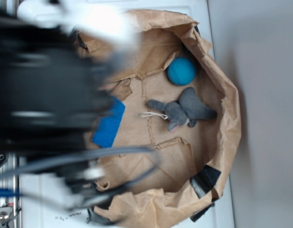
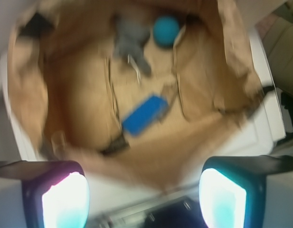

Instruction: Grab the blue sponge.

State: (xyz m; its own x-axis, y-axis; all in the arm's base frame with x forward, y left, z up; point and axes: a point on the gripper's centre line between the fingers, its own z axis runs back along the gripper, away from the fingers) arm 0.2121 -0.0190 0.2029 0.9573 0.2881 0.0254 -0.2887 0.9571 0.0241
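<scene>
The blue sponge [image 1: 109, 124] lies flat on the brown paper at the left of the paper nest, partly hidden by my blurred black arm. In the wrist view the blue sponge [image 2: 144, 114] sits tilted near the middle, well ahead of my gripper [image 2: 144, 197]. Both fingers stand wide apart at the bottom edge with nothing between them; the gripper is open and high above the paper. In the exterior view the gripper itself is lost in the dark blur at the left.
A round teal ball [image 1: 181, 71] and a grey plush toy [image 1: 184, 112] lie at the far side of the crumpled brown paper wall [image 1: 229, 118]. Black tape [image 1: 205, 180] holds the paper's edge. Cables [image 1: 89, 161] trail from the arm.
</scene>
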